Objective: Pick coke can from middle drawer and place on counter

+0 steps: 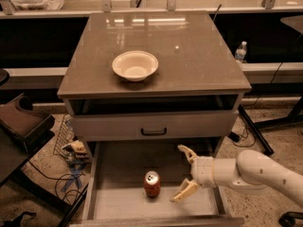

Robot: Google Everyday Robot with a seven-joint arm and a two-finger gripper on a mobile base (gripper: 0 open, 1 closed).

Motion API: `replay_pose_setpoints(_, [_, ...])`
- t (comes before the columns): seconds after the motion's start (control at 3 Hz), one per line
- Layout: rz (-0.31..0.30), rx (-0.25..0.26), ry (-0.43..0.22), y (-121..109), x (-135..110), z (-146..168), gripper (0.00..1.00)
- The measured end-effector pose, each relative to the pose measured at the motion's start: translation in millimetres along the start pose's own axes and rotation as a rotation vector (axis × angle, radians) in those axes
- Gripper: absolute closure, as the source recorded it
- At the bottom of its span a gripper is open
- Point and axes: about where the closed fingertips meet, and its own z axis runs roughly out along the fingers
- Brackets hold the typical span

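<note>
The coke can (152,184), red-orange with a silver top, stands upright on the pale bottom of the open middle drawer (123,202), near the front centre. My gripper (182,173) is inside the drawer just right of the can, apart from it. It is open, with one yellowish finger (186,152) pointing toward the back and the other finger (183,192) toward the front. The white arm enters from the lower right. The counter (199,56) is the glossy grey-brown top above.
A cream bowl (135,65) sits on the counter's left-centre. A closed drawer front with a black handle (153,132) hangs above the open drawer. A water bottle (241,51) stands on the ledge at right. Cables and clutter (71,155) lie on the floor at left.
</note>
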Motion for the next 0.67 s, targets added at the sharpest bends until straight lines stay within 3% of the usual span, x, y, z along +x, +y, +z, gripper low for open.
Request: replay_pose_setpoints(0.67, [0.075, -0.056, -0.079, 1, 39, 68, 0.0])
